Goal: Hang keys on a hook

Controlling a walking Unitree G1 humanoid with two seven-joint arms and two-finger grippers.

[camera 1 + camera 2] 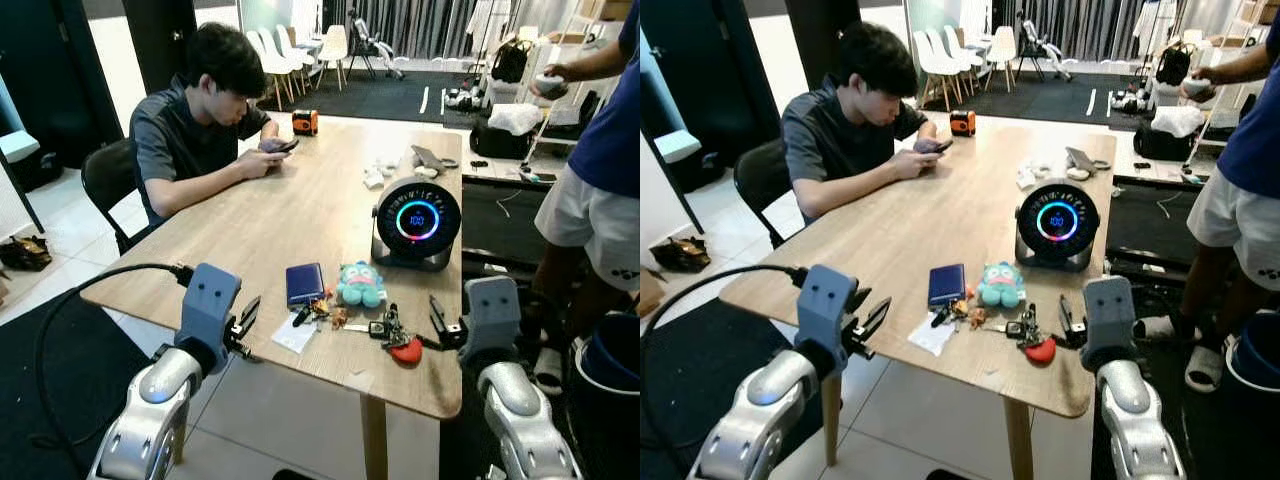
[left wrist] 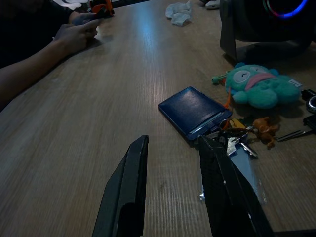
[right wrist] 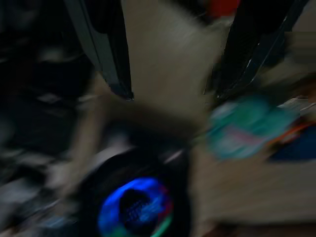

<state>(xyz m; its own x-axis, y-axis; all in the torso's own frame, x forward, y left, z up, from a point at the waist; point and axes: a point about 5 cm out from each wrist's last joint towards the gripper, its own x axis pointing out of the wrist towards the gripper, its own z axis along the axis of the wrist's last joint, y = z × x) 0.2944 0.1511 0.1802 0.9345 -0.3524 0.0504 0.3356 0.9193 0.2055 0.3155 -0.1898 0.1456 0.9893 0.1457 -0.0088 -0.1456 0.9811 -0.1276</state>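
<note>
Head view: left gripper (image 1: 247,318) hangs off the table (image 1: 290,215) edge, fingers apart, w/ nothing in them; keys (image 1: 385,327), a dark bunch w/ red tag, lie near the front edge. Right gripper (image 1: 440,322) is spread, empty, just beside the keys. Left wrist: wallet (image 2: 193,111) ahead. Right wrist: blurred.

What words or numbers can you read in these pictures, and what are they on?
"100": glowing digits inside the lit ring on the round black device on the table; small, so this is my best reading.
Dark mark on the standing person's shorts: too small to read.
Blue wallet: no readable text.
</note>
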